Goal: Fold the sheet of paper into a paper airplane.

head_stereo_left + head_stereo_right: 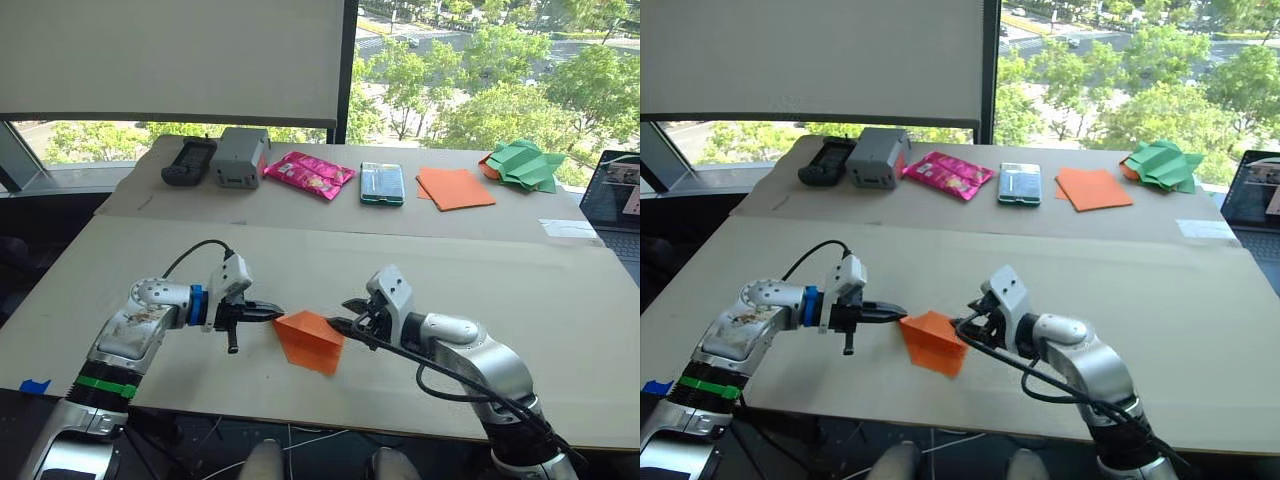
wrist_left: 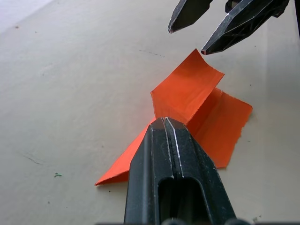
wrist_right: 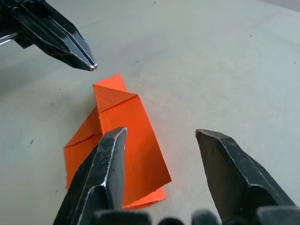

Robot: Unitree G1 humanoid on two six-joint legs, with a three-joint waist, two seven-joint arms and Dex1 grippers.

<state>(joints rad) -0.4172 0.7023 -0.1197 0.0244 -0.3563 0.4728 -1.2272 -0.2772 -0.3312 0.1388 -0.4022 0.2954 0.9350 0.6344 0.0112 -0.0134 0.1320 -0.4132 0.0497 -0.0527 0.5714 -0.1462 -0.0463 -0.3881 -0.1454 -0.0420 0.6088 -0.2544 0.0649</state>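
From the left eye view, the sheet of paper [image 1: 310, 340] lay near the front edge of the table [image 1: 560, 330], already folded into a pointed, creased shape, with the left gripper [image 1: 270, 314] at its left corner and the right gripper [image 1: 342, 322] at its right edge. Along the back of the table sat a flat stack of orange sheets [image 1: 455, 187] and some green paper shapes [image 1: 523, 164], well apart from the work.

From the left wrist view, the left gripper's jaws were clenched together at the near tip of the paper; whether any paper was actually pinched between them was hidden by the jaws themselves. A raised flap stood up from the sheet, curling toward the right gripper's parted jaws beyond it.

From the right wrist view, the right gripper [image 3: 161, 136] had its jaws partly open, one finger over the paper's edge, the other over bare table.

By my judgement this was mid-fold: the nose and flaps were formed, the wings not yet. The next move probably called for the right gripper to take the raised flap and press it flat while the left anchored the tip
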